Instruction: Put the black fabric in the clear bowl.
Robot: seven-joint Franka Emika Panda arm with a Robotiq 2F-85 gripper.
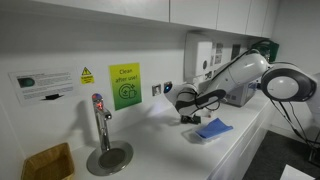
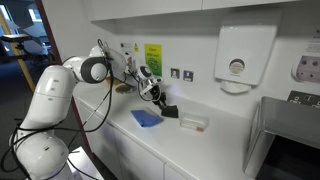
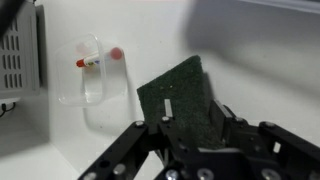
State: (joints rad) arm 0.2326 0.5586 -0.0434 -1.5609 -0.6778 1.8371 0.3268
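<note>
Wall signs, seen in both exterior views: yellow-green rectangular poster [image 1: 124, 86] [image 2: 152, 53], dark print above a round green emblem. Top line seems to read "Clean"; the rest reads "after use!".

Beside it, small yellow label with black warning triangle [image 1: 86, 75]; wording illegible.

White landscape notice [image 1: 42, 84], fine black print: unreadable.

White wall-mounted paper dispenser [image 2: 245, 55]: round emblem on front, no letters resolved.

Wrist view: small white tag [image 3: 168, 106] on flat square black fabric [image 3: 195, 90], no print discernible. Shallow clear bowl [image 3: 70, 90] shows a red dot and a small multi-coloured strip, not legible.
</note>
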